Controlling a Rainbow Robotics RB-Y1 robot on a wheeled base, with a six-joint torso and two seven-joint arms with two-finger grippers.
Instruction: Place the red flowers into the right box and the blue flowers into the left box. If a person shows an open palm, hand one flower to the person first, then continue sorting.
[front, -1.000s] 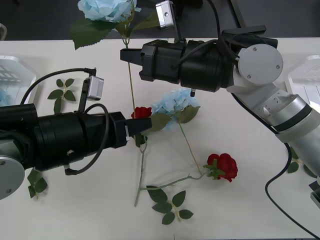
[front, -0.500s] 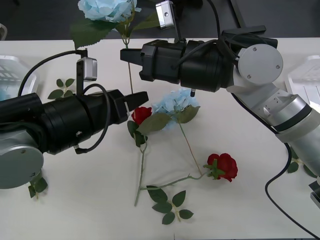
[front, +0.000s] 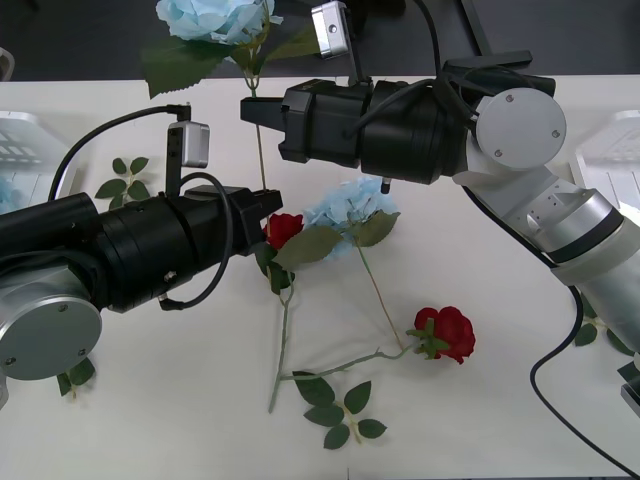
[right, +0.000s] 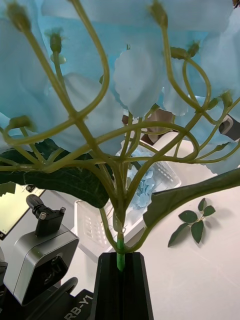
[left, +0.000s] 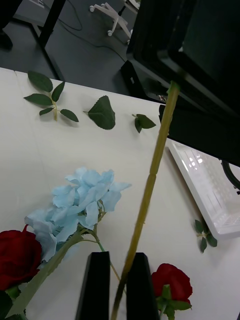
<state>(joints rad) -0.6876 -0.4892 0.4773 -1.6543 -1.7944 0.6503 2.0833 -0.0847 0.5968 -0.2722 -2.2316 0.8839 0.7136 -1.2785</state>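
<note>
My right gripper (front: 252, 110) (right: 120, 285) is shut on the stem of a blue flower (front: 215, 18) (right: 75, 100), held high over the table's far edge. Its long stem (left: 150, 185) hangs down. My left gripper (front: 278, 200) (left: 118, 287) has closed in around the stem's lower end, with only a thin gap left beside it. Another blue flower (front: 350, 208) (left: 82, 200) lies mid-table. One red flower (front: 283, 227) (left: 17, 255) lies just below the left gripper and another (front: 447, 333) (left: 172, 282) nearer the front. The left box (front: 25, 150) (right: 95, 220) has pale blue petals inside. The right box (front: 610, 150) (left: 210, 195) is at the right edge.
Loose green leaf sprigs lie near the left box (front: 125, 185), at the front left (front: 70, 365) and at the far right (front: 600, 335). The roses' stems and leaves (front: 340, 405) cross the middle front of the table. Dark floor lies beyond the far edge.
My left arm has moved from beside the red flower to the hanging stem, and its fingers have drawn in around it. The right arm and its flower have not moved.
</note>
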